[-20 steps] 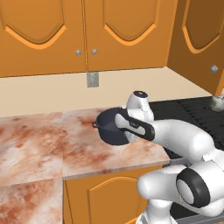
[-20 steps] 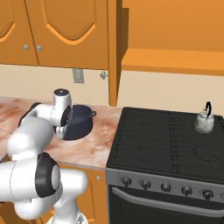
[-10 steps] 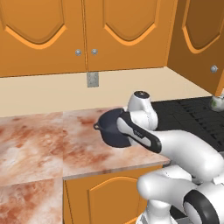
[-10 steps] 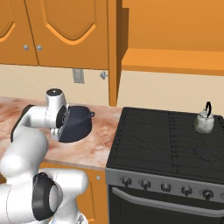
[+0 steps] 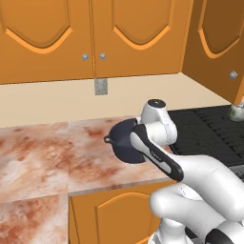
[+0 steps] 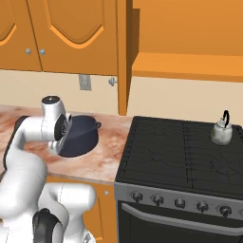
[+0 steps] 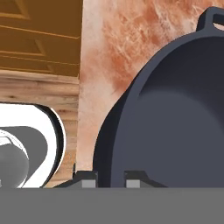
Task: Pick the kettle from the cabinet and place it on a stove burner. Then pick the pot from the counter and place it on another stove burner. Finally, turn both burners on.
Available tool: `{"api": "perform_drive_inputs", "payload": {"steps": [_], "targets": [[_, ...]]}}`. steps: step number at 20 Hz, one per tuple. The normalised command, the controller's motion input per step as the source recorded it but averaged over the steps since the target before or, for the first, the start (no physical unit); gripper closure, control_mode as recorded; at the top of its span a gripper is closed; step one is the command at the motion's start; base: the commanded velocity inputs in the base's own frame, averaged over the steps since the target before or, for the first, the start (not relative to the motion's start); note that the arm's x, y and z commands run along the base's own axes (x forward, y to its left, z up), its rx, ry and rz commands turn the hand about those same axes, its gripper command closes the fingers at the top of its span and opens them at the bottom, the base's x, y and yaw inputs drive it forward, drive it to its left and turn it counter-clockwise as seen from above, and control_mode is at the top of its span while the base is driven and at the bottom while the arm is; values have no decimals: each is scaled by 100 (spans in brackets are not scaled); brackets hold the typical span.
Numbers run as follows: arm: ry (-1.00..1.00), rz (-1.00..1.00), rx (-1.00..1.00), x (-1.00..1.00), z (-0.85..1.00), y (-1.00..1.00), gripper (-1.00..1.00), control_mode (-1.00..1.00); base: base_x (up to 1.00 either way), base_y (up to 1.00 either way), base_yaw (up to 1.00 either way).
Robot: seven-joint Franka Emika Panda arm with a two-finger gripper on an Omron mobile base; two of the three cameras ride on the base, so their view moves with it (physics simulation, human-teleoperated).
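The dark navy pot point(image 5: 123, 144) hangs tilted just above the marbled counter point(image 5: 43, 157), left of the stove. My gripper point(image 7: 111, 177) is shut on its rim, one fingertip on each side of the wall. The pot point(image 7: 175, 109) looms large in the hand view, its far side handle at the top. From the right base view the pot point(image 6: 81, 137) leans against my white wrist. The small whitish kettle point(image 6: 221, 133) stands upright on a back right burner point(image 6: 209, 142) of the black cooktop. The kettle point(image 5: 236, 110) also peeks in at the right edge of the left base view.
The wall cabinet stands open, its door point(image 6: 122, 57) swung out edge-on and its orange shelf point(image 6: 185, 66) bare above the stove. A row of dark knobs point(image 6: 180, 203) lines the range front. A grey wall outlet point(image 5: 100, 86) sits behind the counter. The near burners point(image 6: 161, 156) are bare.
The pot has tipped further over in my grip, and my wrist has drifted a little away from the stove. The kettle has not moved.
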Motion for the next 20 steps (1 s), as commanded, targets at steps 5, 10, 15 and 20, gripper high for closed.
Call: {"api": "perform_drive_inputs", "payload": {"steps": [5,10,15,20], "targets": [[0,-2,-1,-32,20,0,100,-100,0,0,0],[0,-1,0,-32,22,-1,100,-100,0,0,0],[0,-1,0,-34,19,-3,100,-100,0,0,0],[0,0,0,-33,15,-5,100,-100,0,0,0]]}}
